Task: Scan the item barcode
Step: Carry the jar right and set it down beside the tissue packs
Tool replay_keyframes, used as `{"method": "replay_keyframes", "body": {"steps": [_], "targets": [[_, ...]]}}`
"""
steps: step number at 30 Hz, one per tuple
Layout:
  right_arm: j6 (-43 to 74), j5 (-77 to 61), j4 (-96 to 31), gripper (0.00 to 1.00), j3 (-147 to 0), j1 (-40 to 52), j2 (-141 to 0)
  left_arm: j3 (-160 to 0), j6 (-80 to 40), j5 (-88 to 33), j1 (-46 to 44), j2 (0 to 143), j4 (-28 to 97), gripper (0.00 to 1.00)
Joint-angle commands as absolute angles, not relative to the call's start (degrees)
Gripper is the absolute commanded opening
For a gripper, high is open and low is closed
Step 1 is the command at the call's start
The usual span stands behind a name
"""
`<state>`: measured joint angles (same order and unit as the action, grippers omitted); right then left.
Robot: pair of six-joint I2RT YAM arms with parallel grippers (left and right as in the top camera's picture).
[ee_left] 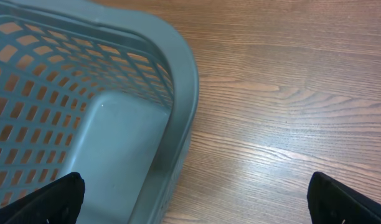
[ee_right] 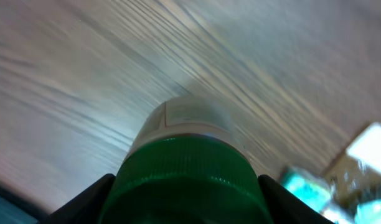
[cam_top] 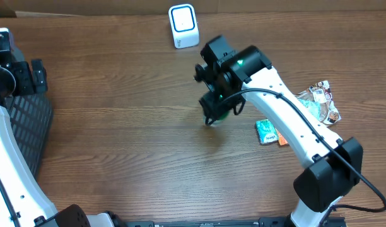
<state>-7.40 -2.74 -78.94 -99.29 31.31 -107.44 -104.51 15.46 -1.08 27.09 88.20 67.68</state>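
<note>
Green-capped pale plastic bottle (ee_right: 187, 168): pinched at the cap between the fingers of the right gripper (cam_top: 216, 112), held mid-table, apparently clear of the brown wooden table (cam_top: 117, 126), near and slightly right of the white, blue-faced box scanner (cam_top: 183, 26) at the far edge. Judged as the putting-away step, barcode not visible in any view; next move calls for setting the bottle down. Left gripper (ee_left: 200, 199) spread wide and empty, beside the grey lattice plastic basket (ee_left: 178, 81) at the left.
</note>
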Motion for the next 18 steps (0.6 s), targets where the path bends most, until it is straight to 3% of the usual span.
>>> {"method": "replay_keyframes", "body": {"steps": [1, 11, 18], "targets": [[-4.03, 1.83, -76.88, 0.56, -94.17, 27.83, -107.11, -104.75, 16.73, -1.1, 26.98, 88.51, 67.46, 0.99], [1.43, 1.87, -63.29, 0.55, -80.97, 18.7, -107.11, -104.75, 16.73, -1.1, 26.98, 88.51, 67.46, 1.0], [1.76, 1.85, -63.18, 0.56, -80.71, 16.73, -107.13, -104.75, 16.73, -1.1, 26.98, 88.51, 67.48, 1.0]]}}
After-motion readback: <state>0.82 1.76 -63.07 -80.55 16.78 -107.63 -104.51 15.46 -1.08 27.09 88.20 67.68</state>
